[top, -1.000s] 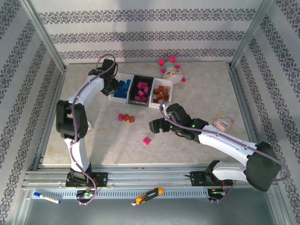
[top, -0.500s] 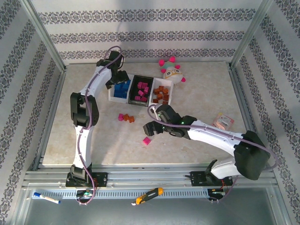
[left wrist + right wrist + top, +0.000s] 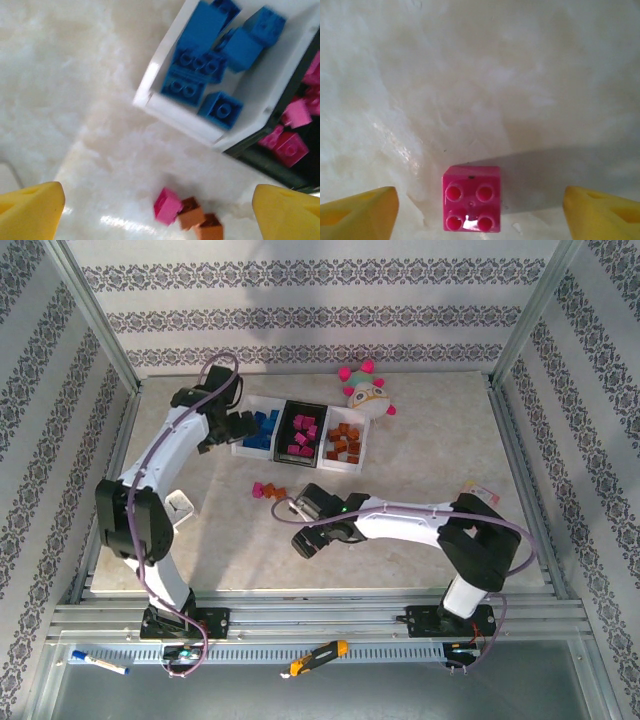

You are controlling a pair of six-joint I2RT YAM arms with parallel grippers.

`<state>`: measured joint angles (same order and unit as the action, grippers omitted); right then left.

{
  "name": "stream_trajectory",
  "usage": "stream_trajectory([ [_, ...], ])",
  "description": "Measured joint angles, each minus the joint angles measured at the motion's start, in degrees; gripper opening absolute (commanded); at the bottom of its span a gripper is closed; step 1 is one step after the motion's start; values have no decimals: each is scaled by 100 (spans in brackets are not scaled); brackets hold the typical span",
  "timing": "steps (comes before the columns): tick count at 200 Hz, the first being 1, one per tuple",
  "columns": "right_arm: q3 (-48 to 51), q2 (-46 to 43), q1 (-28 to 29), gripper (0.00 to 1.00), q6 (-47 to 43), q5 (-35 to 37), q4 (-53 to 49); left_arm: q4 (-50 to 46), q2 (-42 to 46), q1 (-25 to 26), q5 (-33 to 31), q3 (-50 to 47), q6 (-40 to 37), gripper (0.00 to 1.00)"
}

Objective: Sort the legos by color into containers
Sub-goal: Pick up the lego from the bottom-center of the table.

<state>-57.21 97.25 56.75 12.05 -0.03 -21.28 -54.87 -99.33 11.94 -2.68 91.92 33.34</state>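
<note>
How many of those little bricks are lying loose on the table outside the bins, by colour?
Pink bricks: 2
Orange-brown bricks: 2
Total: 4

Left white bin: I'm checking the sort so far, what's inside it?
The left white bin holds only blue legos, several visible in a loose pile. Anything beneath that pile is covered, so I cannot tell.
</note>
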Motion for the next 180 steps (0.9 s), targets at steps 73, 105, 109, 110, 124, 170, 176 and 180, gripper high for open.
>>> stream_trajectory([
  [73, -164, 227, 70, 41, 7, 50, -173, -4, 680, 0, -98, -1178, 9, 97],
  [105, -221, 302, 79, 36, -9, 74, -197, 0, 789, 0, -101, -1193, 7, 97],
  [109, -227, 302, 79, 36, -9, 74, -201, -2, 796, 0, -101, -1196, 9, 97],
  [110, -229, 304, 79, 36, -9, 76, -205, -2, 796, 0, -101, -1198, 9, 97],
  [124, -232, 304, 79, 31, -13, 90, -223, 2, 804, 0, -101, -1220, 7, 97],
  [170, -426, 321, 74, 30, -2, 188, -431, 4, 804, 0, -94, -1255, 0, 97],
  [176, -435, 299, 72, 30, 2, 201, -444, 4, 804, 0, -94, -1255, -13, 97],
  [180, -437, 271, 50, 30, 13, 212, -455, 7, 804, 0, -96, -1255, -20, 97],
])
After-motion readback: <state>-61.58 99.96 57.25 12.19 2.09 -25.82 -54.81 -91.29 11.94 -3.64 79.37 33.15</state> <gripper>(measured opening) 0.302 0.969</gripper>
